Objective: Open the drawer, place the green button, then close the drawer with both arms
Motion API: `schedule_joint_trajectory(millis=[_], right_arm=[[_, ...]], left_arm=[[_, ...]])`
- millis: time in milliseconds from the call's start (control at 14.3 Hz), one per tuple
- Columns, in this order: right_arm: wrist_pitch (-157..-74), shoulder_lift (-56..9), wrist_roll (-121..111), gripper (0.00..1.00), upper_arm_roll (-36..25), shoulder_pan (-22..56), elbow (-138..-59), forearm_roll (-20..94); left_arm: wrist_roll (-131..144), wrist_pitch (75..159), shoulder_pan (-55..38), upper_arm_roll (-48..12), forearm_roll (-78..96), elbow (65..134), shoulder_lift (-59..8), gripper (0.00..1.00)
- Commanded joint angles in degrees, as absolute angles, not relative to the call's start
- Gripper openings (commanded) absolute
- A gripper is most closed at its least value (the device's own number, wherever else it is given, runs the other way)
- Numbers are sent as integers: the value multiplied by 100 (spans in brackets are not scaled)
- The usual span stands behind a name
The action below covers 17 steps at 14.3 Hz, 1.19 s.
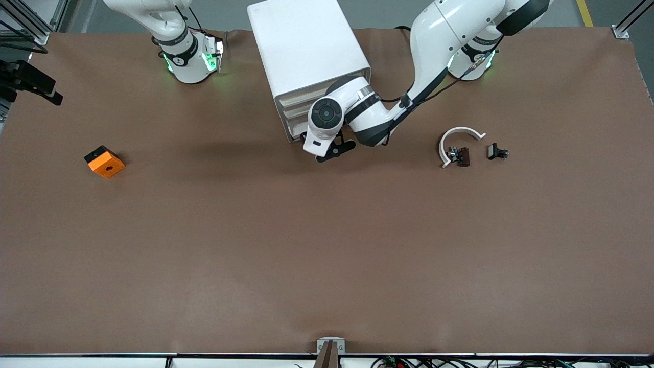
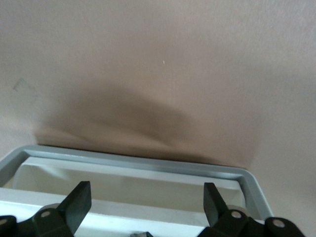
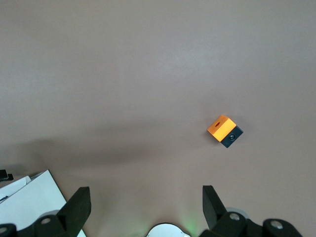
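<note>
The white cabinet [image 1: 306, 46] stands between the arms' bases, its drawer [image 1: 292, 116] fronts facing the front camera. My left gripper [image 1: 333, 149] hangs low at the lowest drawer front, open. In the left wrist view the left gripper [image 2: 146, 191] straddles the drawer [image 2: 133, 174] and its grey front rim [image 2: 143, 162], gripping nothing. A tiny dark part [image 1: 496, 152] lies toward the left arm's end; it may be the button, but no green cap shows. My right gripper [image 3: 145, 191] waits open, high over bare table near its base.
An orange cube [image 1: 104, 161] [image 3: 224, 131] with a hole lies toward the right arm's end. A white curved arc [image 1: 459, 138] with a black-brown part [image 1: 460, 156] sits beside the tiny dark part. Brown table [image 1: 327, 245] spreads toward the front camera.
</note>
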State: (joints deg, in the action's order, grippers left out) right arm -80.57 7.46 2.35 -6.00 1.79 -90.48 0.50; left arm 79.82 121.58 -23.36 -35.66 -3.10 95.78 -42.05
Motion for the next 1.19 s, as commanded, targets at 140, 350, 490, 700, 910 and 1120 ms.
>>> schedule_joint_trajectory(millis=[140, 350, 490, 700, 910, 1120], right_arm=[[-8156, 914, 308, 100, -282, -219, -9255, 140], [-8165, 949, 308, 100, -290, -211, -9308, 141], [-8270, 1028, 308, 100, -290, -220, -9456, 141], [-8472, 1248, 308, 100, -308, -229, -9773, 141], [-8481, 1239, 299, 100, -316, -246, -9765, 141], [-8508, 1222, 299, 100, -316, -246, -9756, 141]], left_arm=[[8121, 12129, -2311, -3700, -211, 9562, -4271, 100], [8174, 12111, -2303, -3761, -194, 9571, -4280, 100], [8200, 11971, -2303, -3770, -10, 9571, -4307, 100], [8191, 11830, -2285, -3850, 53, 9571, -4315, 100], [8130, 11830, -2241, -3815, 44, 9440, -4394, 100], [8086, 11839, -2066, -3639, 44, 9089, -4430, 100]])
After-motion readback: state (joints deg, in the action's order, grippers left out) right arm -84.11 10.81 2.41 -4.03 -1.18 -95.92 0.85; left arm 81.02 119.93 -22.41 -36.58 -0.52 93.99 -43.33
